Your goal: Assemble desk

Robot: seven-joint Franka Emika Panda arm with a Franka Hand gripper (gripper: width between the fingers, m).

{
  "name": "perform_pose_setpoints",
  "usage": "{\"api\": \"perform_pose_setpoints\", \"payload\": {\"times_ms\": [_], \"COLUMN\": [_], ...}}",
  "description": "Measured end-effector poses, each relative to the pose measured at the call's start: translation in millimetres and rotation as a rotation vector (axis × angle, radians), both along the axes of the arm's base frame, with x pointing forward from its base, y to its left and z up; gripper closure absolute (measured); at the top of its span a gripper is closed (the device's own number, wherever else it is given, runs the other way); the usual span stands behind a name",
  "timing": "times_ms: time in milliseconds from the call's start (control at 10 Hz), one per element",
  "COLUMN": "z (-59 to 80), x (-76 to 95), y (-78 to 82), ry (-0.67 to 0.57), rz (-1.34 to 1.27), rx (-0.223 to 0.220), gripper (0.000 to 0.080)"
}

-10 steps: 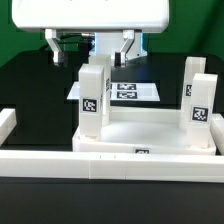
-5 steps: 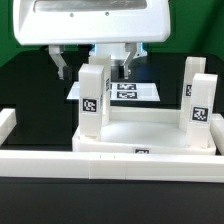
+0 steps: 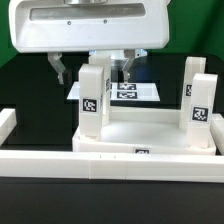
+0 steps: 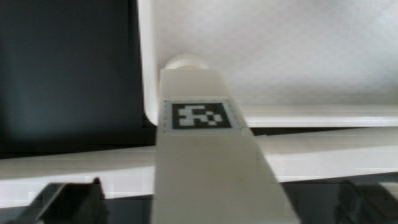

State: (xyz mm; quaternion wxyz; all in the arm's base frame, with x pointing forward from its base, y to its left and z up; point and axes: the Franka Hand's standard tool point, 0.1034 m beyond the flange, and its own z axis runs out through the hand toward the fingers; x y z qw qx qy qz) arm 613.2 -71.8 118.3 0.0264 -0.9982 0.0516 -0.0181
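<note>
Four legs [image 3: 93, 100] [image 3: 196, 92] stand upright on the tabletop [image 3: 148, 130], one at each corner. One gripper [image 3: 92, 68] hangs above the first leg, jaws spread, gripping nothing.

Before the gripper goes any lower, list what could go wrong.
1. The open gripper hangs above the leg standing in the desk tabletop; a finger could push against the leg's top and tip it.
2. A tilted grasp could jam the leg in its corner.
</note>
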Motion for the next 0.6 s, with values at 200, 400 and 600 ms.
{"api": "perform_pose_setpoints", "payload": {"times_ms": [200, 400, 600], "z": [0.7, 0.5, 0.5], "x": [0.1, 0.1, 0.6], "y": [-2.5, -2.2, -2.6], "ry": [0.002, 0.001, -0.004], "rz": [-0.004, -0.003, -0.002], "rx": [0.001, 0.001, -0.001], "gripper": [0.0150, 0.0415, 0.0511]}}
